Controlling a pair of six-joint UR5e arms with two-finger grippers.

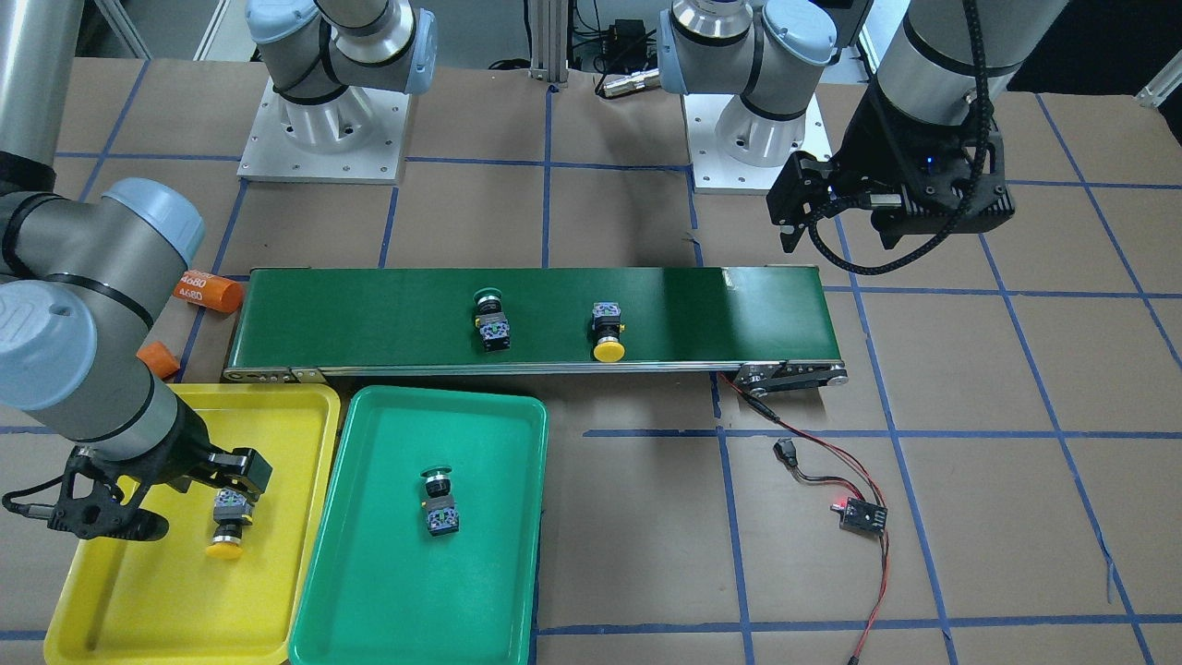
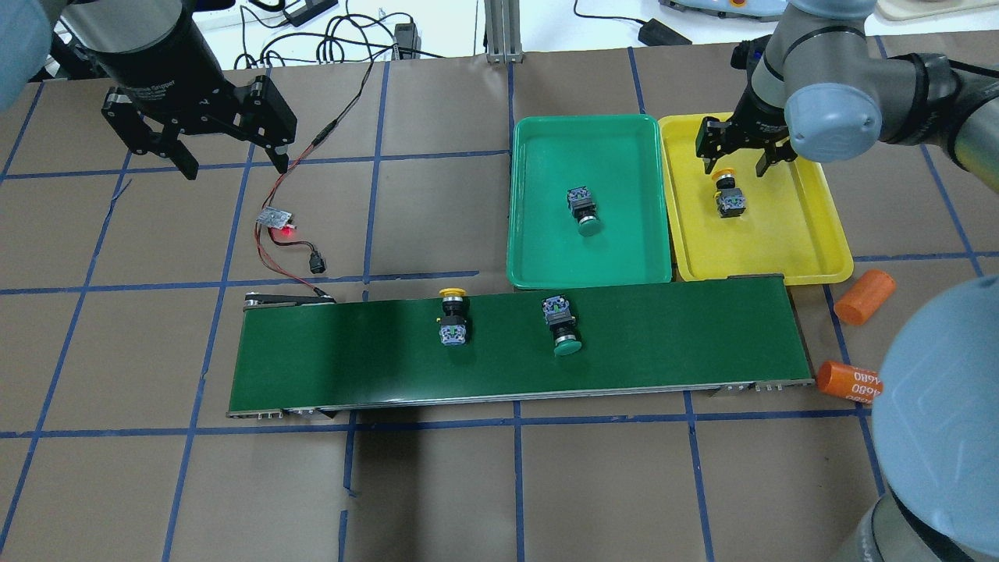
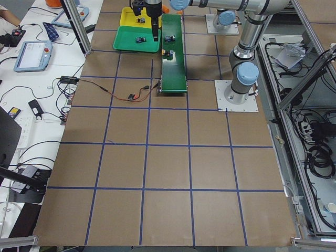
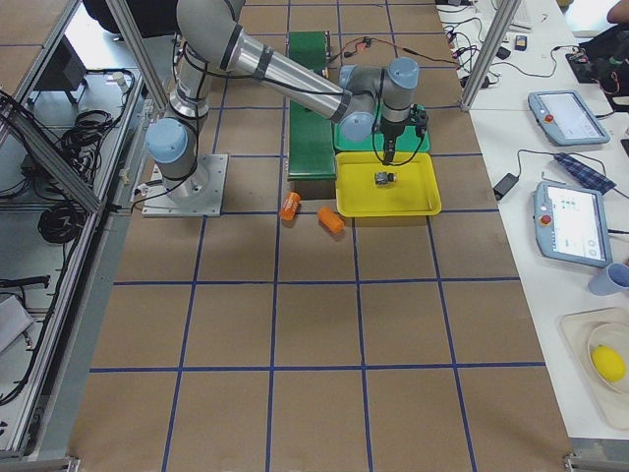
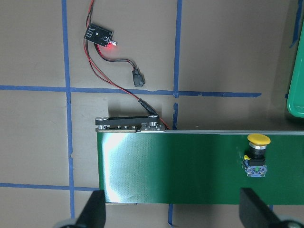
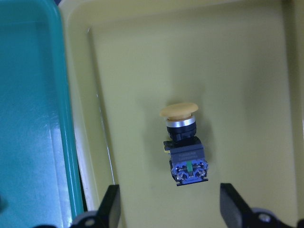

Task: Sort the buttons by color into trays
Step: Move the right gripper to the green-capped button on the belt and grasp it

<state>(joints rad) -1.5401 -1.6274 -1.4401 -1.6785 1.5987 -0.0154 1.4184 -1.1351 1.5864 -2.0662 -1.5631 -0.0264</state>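
Now the right jaws are hanging wide open just over a yellow button (image 2: 730, 199) that is lying on its side in the yellow tray (image 2: 780, 242), so I think they should be lifting straight up without bumping it. The left jaws are hanging wide open too, over the desk (image 2: 156, 351), away from the belt (image 2: 351, 351) where another yellow button (image 2: 453, 316) and a green button (image 2: 562, 324) are waiting. Only an orange cylinder (image 1: 205, 289) is showing writing, 4680.

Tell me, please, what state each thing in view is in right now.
left gripper: jaws open, empty.
right gripper: jaws open, above the sorted yellow button.
sorted yellow button: on its side in the yellow tray.
sorted green button: on its side in the green tray.
belt yellow button: on its side, unsorted.
belt green button: on its side, unsorted.
board LED: lit red.
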